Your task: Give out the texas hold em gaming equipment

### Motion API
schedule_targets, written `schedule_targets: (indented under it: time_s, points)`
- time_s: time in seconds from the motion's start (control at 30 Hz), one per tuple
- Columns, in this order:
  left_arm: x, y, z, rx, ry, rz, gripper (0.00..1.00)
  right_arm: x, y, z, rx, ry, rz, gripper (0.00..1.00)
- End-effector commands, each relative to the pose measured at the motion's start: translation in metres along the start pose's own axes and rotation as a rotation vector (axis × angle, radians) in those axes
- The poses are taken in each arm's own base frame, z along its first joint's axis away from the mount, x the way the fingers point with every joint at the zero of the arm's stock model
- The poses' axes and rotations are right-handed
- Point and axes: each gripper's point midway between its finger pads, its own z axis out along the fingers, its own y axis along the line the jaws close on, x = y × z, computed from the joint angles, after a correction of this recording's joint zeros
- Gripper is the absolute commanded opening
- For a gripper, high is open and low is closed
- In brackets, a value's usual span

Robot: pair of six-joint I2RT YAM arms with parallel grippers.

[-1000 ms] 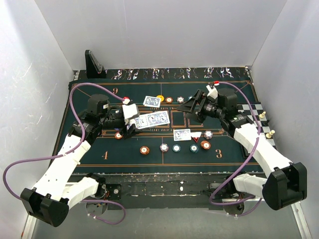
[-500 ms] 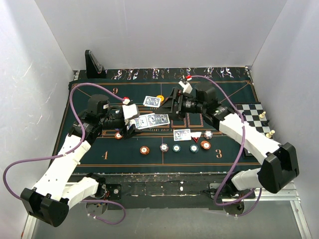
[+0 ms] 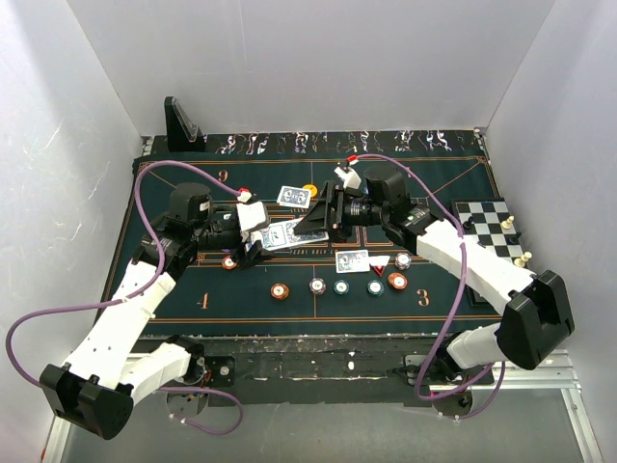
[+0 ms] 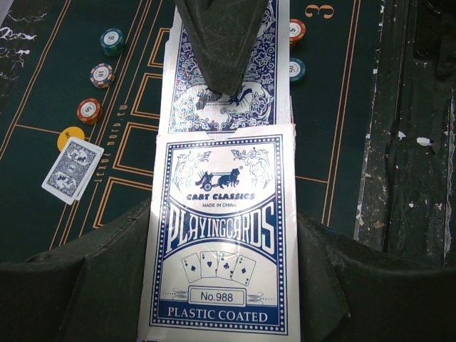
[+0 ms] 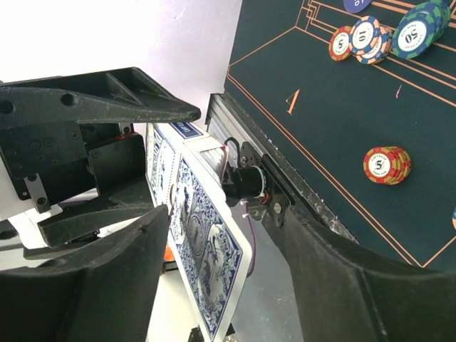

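- The left gripper point(image 3: 253, 241) is clamped on a blue-and-white playing card box point(image 4: 222, 235), one finger against each long side. It holds the box flat above the green poker felt point(image 3: 174, 289), left of centre.
- A stack of blue-backed cards point(image 4: 187, 107) sticks out of the box's open end, pointing toward the right arm.
- The right gripper point(image 3: 315, 225) meets that stack with its jaws apart. In the left wrist view one dark finger point(image 4: 221, 43) lies over the top card. In the right wrist view the cards stand between the two fingers, with a clear gap on one side.
- Two overlapping face-down cards lie on the felt beyond the box, touching a yellow chip point(image 3: 309, 189).
- Another blue-backed card point(image 3: 352, 259) lies nearer the robot, right of centre.
- A row of chips sits along the near side: an orange chip point(image 3: 280, 290), a white chip point(image 3: 317, 285), two teal chips point(image 3: 341, 286) and a red chip point(image 3: 397, 281).
- The chessboard point(image 3: 487, 227) is at the right edge of the felt, and a black wedge stand point(image 3: 183, 125) is at the far left corner.
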Motion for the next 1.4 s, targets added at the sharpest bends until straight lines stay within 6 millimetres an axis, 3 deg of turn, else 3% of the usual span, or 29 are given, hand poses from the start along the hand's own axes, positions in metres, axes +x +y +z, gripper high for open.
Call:
schedule_targets:
  time_s: [0.0, 0.17, 0.6, 0.83, 1.1, 1.37]
  points:
    - [-0.015, 0.000, -0.003, -0.001, -0.046, 0.044, 0.00, 0.005, 0.015, -0.013, -0.034, -0.003, -0.023, 0.68]
    - [-0.015, 0.000, -0.003, -0.002, -0.047, 0.046, 0.00, 0.008, 0.009, -0.018, -0.012, -0.010, -0.012, 0.52]
    - [-0.018, 0.001, -0.004, -0.007, -0.053, 0.050, 0.00, 0.000, 0.001, -0.042, 0.015, -0.066, 0.000, 0.43]
    - [-0.017, 0.002, -0.004, -0.009, -0.052, 0.050, 0.00, 0.001, -0.006, -0.057, 0.029, -0.095, 0.008, 0.28]
    - [-0.018, 0.002, -0.003, -0.011, -0.058, 0.044, 0.00, -0.001, 0.007, -0.065, 0.000, -0.094, -0.018, 0.32]
    - [-0.016, 0.004, -0.003, -0.037, -0.065, 0.027, 0.00, 0.007, 0.031, -0.078, -0.080, -0.054, -0.083, 0.48]
